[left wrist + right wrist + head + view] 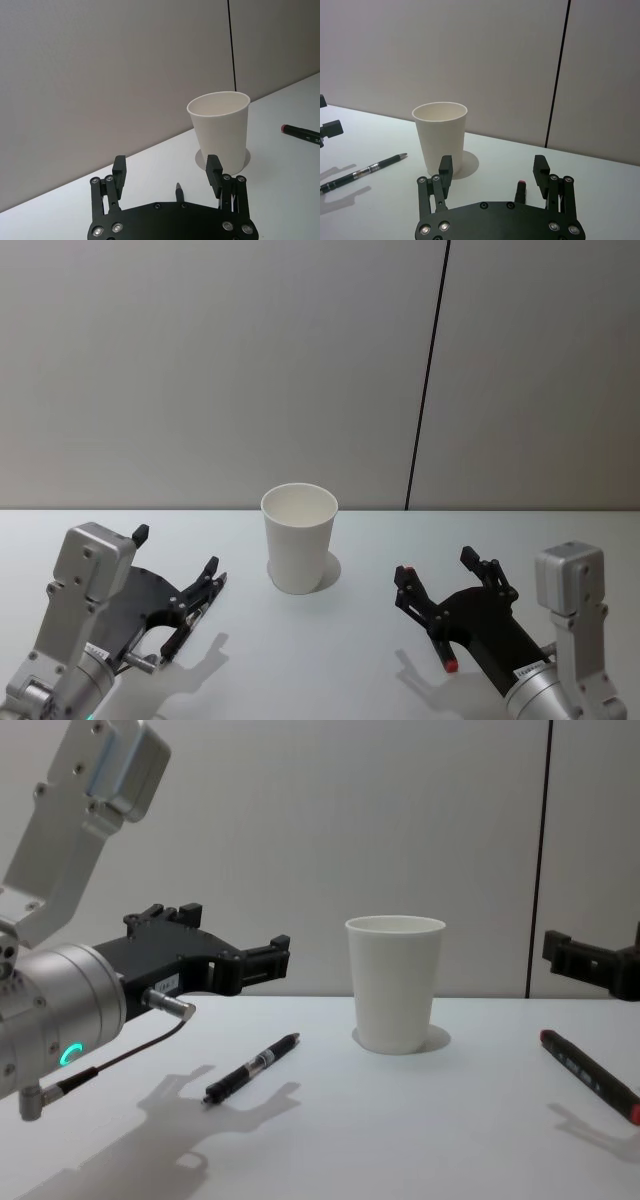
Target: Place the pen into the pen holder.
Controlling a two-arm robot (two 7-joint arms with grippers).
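Left gripper (pixel 178 552), head view: fingers spread wide, pinching nothing, raised over the white table (pixel 330 675) on the robot's left. Beneath it, part of the black pen (pixel 182 633), flat on the table. Right gripper (pixel 435 565) on the robot's right, likewise splayed and empty, above the red-tipped marker (pixel 450 660). Between the two and farther back, the pen holder (pixel 300 540): plain white paper cup, upright, mouth up, apart from both grippers.

Left wrist view: left gripper (pixel 166 165) wide apart, with the tip of the black pen (pixel 178 189) peeking out between the finger bases. Ahead, the pen holder (pixel 220 127) upright on the table (pixel 280 195). Beyond it, the red-tipped marker (pixel 302 133), lying flat.

Right wrist view: right gripper (pixel 492 164) equally wide, one red end of the red-tipped marker (pixel 521 186) showing between the fingers. Pen holder (pixel 441 135) just ahead. On its other side, the black pen (pixel 365 172), whole length on the table (pixel 600 180).

Chest view: left gripper (pixel 243 930) hanging clear above the black pen (pixel 250 1068), not touching it, finger shadows thrown across the table (pixel 400 1140). Pen holder (pixel 393 985) in the middle, well apart from pen and marker alike. Right gripper (pixel 595 945) at the right edge, above the red-tipped marker (pixel 590 1075), apart from it.
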